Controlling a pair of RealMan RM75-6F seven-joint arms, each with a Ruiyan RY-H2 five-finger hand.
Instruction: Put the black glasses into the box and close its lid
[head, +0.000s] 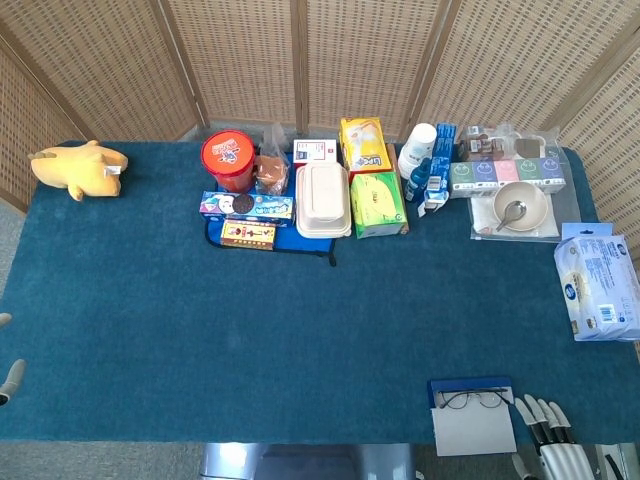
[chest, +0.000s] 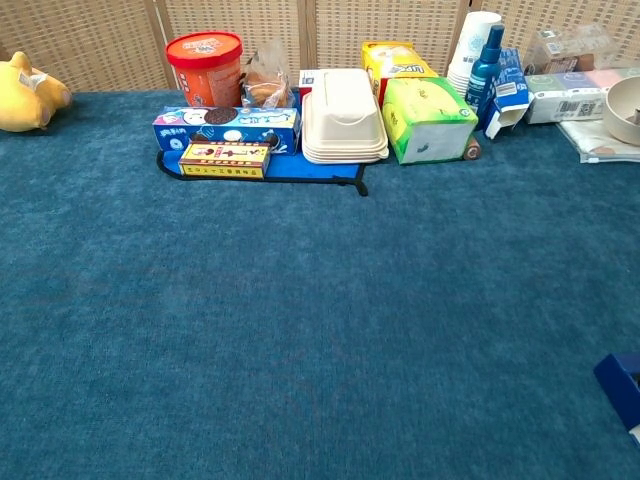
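The blue box (head: 470, 384) lies open at the table's near edge, right of centre, with its pale grey lid (head: 474, 432) folded toward me. The thin-framed black glasses (head: 472, 401) lie just inside it, by the hinge line. My right hand (head: 543, 442) is right of the lid at the frame's bottom, fingers straight and slightly apart, holding nothing and a small gap from the box. Only fingertips of my left hand (head: 9, 378) show at the far left edge. The chest view catches just a blue corner of the box (chest: 622, 381) and no hand.
Along the back stand a red tub (head: 228, 160), snack boxes (head: 247, 207), a white clamshell container (head: 323, 200), a green carton (head: 377, 204), cups and a bottle (head: 419, 160), a bowl with spoon (head: 519, 207). A wipes pack (head: 597, 287) sits right, a yellow plush (head: 78, 168) far left.
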